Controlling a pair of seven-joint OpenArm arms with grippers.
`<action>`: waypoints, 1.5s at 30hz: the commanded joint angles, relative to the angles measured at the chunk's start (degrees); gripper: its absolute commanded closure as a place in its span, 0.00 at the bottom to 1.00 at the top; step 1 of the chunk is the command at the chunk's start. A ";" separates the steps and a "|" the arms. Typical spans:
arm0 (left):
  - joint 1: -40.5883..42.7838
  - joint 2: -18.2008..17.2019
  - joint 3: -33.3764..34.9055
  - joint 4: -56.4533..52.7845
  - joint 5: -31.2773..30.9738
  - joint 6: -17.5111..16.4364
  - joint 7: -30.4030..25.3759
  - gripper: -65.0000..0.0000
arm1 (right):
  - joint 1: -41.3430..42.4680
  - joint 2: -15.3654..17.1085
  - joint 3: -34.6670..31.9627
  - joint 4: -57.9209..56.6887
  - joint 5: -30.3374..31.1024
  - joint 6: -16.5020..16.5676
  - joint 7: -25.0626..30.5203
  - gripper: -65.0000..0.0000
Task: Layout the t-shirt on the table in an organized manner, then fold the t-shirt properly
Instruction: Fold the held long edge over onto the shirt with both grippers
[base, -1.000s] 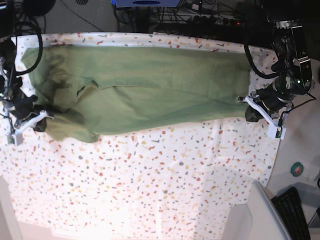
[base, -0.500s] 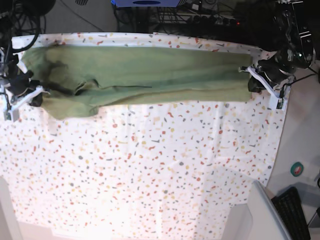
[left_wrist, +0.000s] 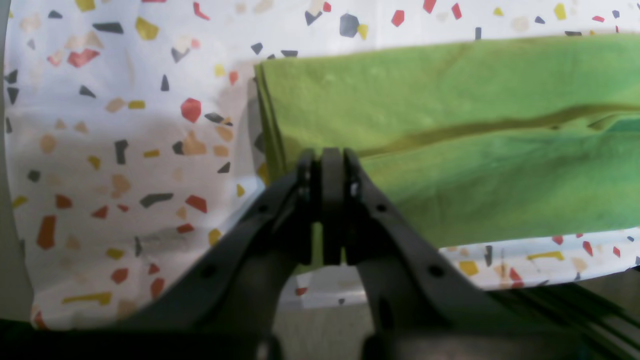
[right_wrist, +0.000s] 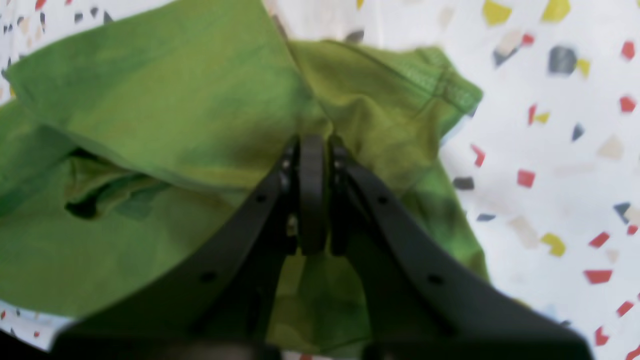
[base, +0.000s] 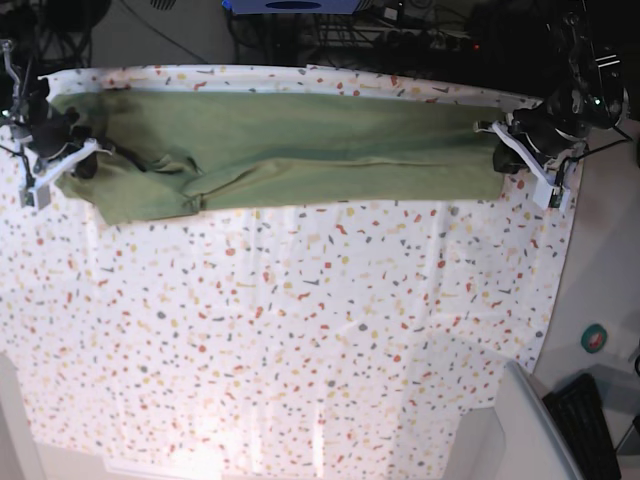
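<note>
Garment condition: the t-shirt (base: 290, 150) lies stretched in a long olive-green band along the far edge of the table (base: 300, 340), folded lengthwise with one long crease running through it. The hem end forms a straight, squared edge; the sleeve end is bunched, with loose flaps and a dark hollow between layers. The left gripper (left_wrist: 325, 165) is clamped on the t-shirt at the hem end. The right gripper (right_wrist: 310, 150) is likewise pinched tight on fabric at the rumpled end.
</note>
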 joint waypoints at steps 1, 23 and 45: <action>-0.16 -0.91 -0.36 -0.20 -0.09 -0.27 -0.68 1.00 | 0.30 0.93 0.48 0.46 0.17 0.27 0.99 1.00; -0.33 -3.90 1.05 -3.02 -0.09 -0.27 -0.77 1.00 | 0.47 1.46 0.48 0.37 -0.01 0.27 0.99 1.00; -2.79 -6.01 0.96 -3.46 -0.44 -0.27 -0.77 1.00 | 0.12 2.95 0.57 8.20 0.34 0.27 -7.09 1.00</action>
